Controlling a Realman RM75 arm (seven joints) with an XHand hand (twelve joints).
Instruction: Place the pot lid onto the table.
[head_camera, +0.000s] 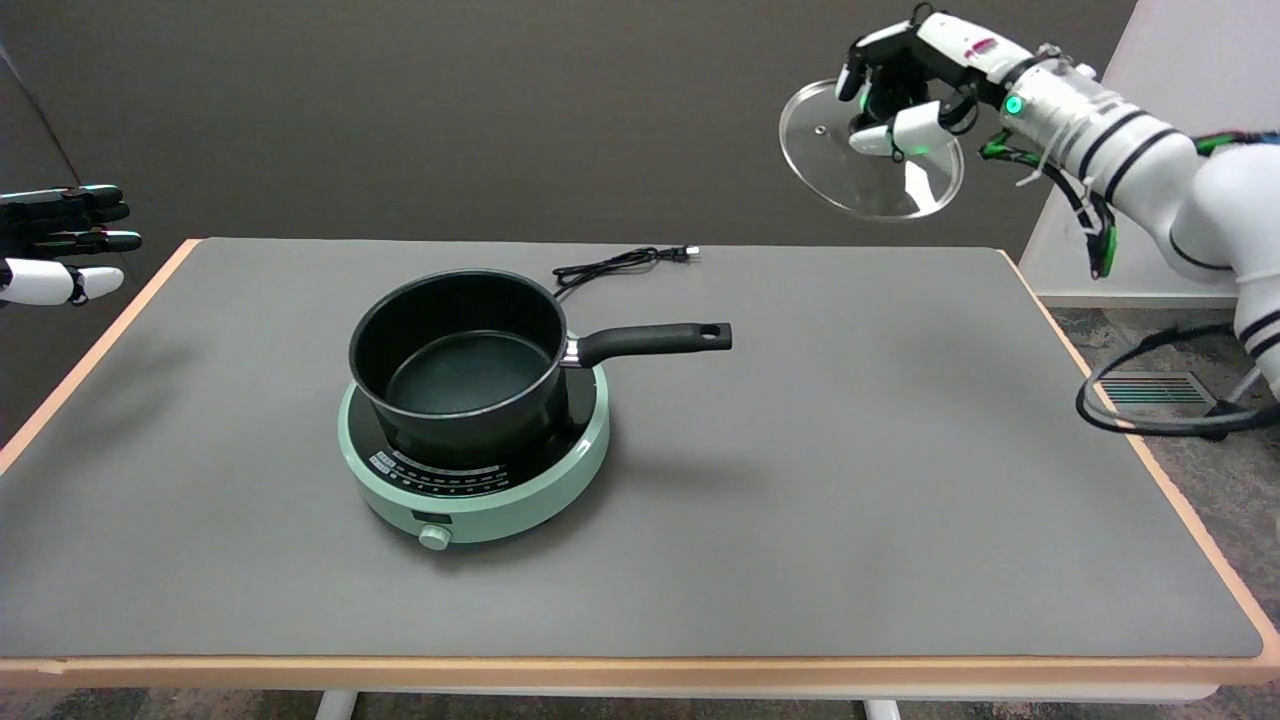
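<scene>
The right hand (905, 95) holds the glass pot lid (870, 160) in the air above the far right corner of the worktop (850, 480), well clear of its surface. The fingers (915, 128) are closed around what appears to be the lid's knob, which they hide. The lid is tilted. The uncovered black pot (460, 365) stands on the green cooker (480, 480).
</scene>
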